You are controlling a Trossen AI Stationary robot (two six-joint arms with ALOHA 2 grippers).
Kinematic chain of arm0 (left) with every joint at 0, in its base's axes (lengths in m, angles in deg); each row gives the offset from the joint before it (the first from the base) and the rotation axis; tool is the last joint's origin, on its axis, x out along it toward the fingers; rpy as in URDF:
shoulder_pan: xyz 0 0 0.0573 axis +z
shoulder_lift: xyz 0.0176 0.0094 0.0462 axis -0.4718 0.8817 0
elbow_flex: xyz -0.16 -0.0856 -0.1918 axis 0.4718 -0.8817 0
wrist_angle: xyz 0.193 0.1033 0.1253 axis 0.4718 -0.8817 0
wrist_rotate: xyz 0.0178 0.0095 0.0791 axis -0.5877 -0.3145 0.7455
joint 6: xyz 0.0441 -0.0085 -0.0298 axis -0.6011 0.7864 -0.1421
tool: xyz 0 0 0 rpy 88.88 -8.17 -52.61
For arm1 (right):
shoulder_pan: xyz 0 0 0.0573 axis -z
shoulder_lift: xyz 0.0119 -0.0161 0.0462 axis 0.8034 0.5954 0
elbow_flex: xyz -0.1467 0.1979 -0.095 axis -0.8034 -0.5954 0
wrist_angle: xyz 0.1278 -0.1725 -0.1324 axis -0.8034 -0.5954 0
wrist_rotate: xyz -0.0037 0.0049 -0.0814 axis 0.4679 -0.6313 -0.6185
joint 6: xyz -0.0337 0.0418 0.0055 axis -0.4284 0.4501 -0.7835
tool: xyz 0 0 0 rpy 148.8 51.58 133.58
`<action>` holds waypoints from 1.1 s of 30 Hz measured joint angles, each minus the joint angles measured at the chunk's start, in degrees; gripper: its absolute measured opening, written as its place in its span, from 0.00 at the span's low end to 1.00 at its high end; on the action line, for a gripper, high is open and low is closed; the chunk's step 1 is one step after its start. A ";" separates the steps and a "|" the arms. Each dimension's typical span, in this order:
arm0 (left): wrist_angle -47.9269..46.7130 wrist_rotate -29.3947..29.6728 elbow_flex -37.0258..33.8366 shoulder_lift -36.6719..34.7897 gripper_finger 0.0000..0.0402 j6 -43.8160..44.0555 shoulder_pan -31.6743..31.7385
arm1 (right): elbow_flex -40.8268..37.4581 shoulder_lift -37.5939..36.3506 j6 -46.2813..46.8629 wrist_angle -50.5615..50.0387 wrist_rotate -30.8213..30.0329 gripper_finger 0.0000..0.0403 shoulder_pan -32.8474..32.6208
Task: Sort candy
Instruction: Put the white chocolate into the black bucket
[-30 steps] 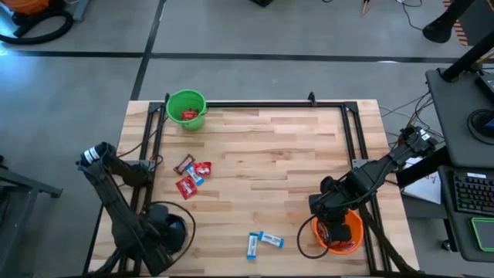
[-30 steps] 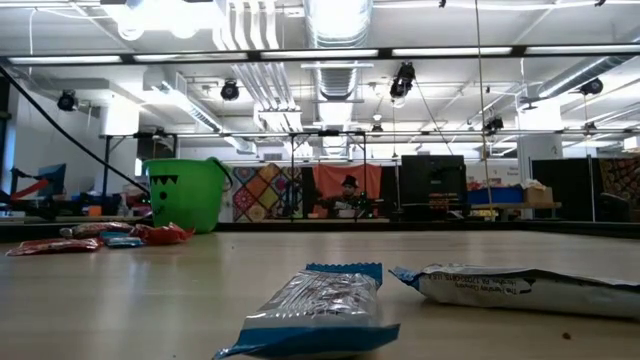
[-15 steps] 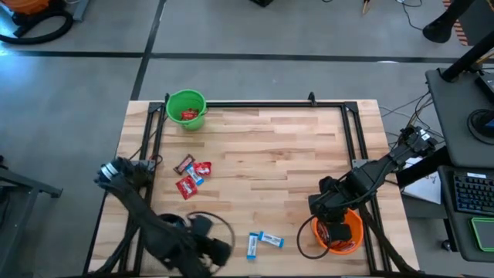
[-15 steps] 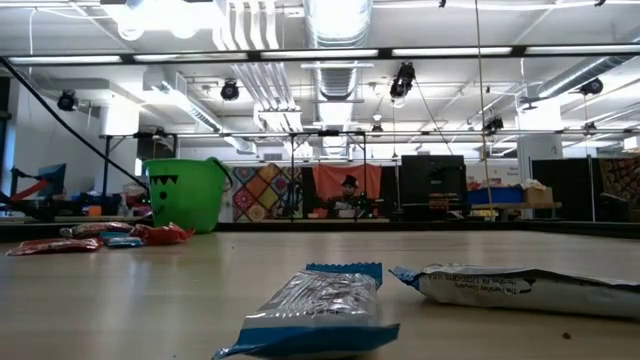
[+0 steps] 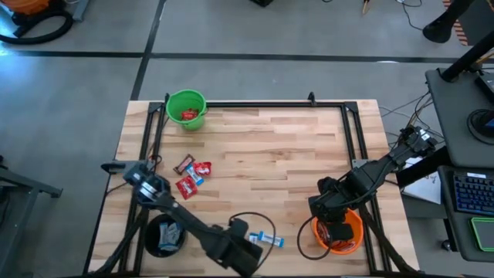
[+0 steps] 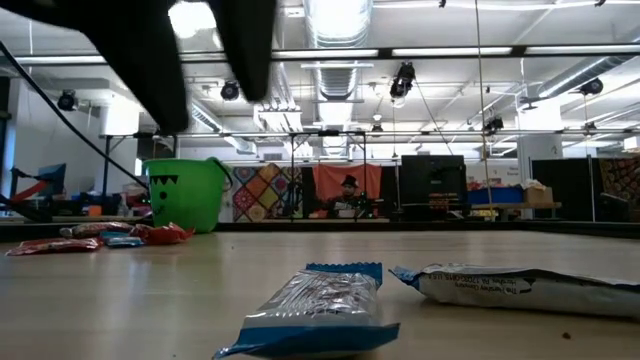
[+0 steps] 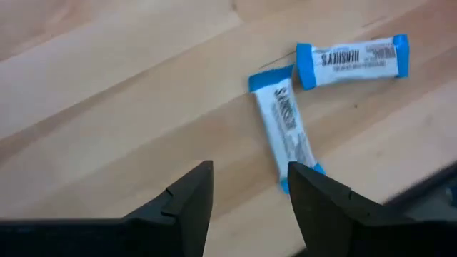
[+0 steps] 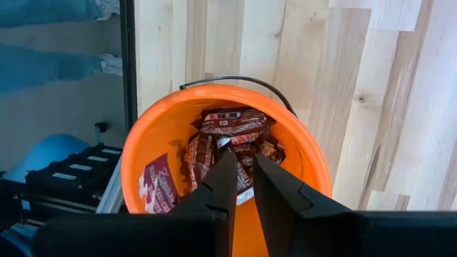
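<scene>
The left gripper [image 7: 246,196] hangs with fingers apart, holding nothing, just beside two blue-and-white packets [image 7: 285,128] near the orange bucket [image 5: 340,232]. The right gripper [image 8: 239,178] is clenched above that bucket.

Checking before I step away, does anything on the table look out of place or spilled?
Nothing spilled or damaged. Unsorted candy lies loose: two blue-and-white packets near the front edge under the left gripper, and a small cluster of red packets beside a brown bar farther left.

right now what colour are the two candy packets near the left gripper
White with blue ends, both packets; clearest in the left wrist view.
</scene>
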 joint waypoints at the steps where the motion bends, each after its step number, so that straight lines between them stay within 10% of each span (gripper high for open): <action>1: -0.14 0.00 1.22 1.24 0.41 -0.16 0.42 | 0.00 0.00 0.01 0.00 0.00 0.10 0.00; 33: 5.43 -2.86 5.98 10.63 0.41 0.21 3.32 | 0.00 0.00 -3.78 -0.37 0.04 0.10 -0.04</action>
